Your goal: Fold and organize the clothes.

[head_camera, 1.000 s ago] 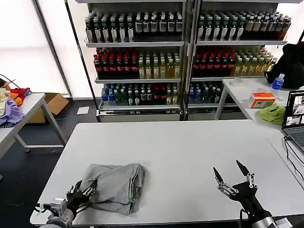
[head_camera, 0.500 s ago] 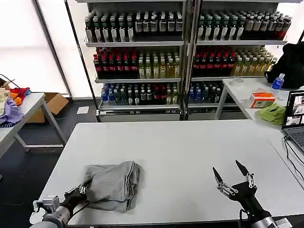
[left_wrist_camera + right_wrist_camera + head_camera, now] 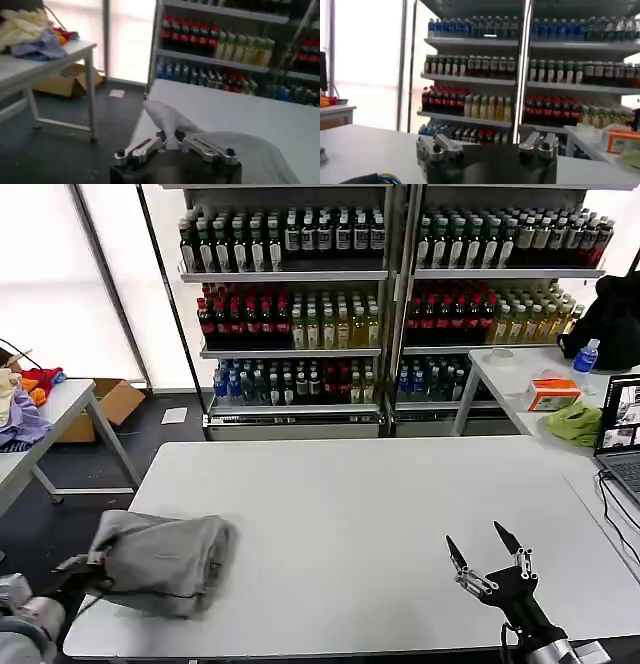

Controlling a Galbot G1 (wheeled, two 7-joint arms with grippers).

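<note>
A light grey bundle of folded clothes (image 3: 165, 559) lies at the left edge of the white table (image 3: 370, 504), partly hanging past the corner. My left gripper (image 3: 92, 565) is shut on the bundle's left edge, beyond the table's side. In the left wrist view, the jaws (image 3: 170, 136) pinch a raised fold of the grey clothes (image 3: 240, 150). Over the table's front right part, my right gripper (image 3: 482, 546) stands open with its fingers pointing level forward and nothing between them. Seen from the right wrist, that gripper (image 3: 490, 145) is spread wide.
Drink shelves (image 3: 300, 304) stand behind the table. A side table with coloured cloths (image 3: 25, 409) and a cardboard box (image 3: 115, 399) are at the left. At the right, another table (image 3: 530, 399) holds a laptop (image 3: 620, 434), a green cloth (image 3: 575, 424) and an orange box (image 3: 552, 394).
My left gripper has pulled the grey bundle leftward, from the table's front left part to its left edge. The right gripper has stayed in place, open.
</note>
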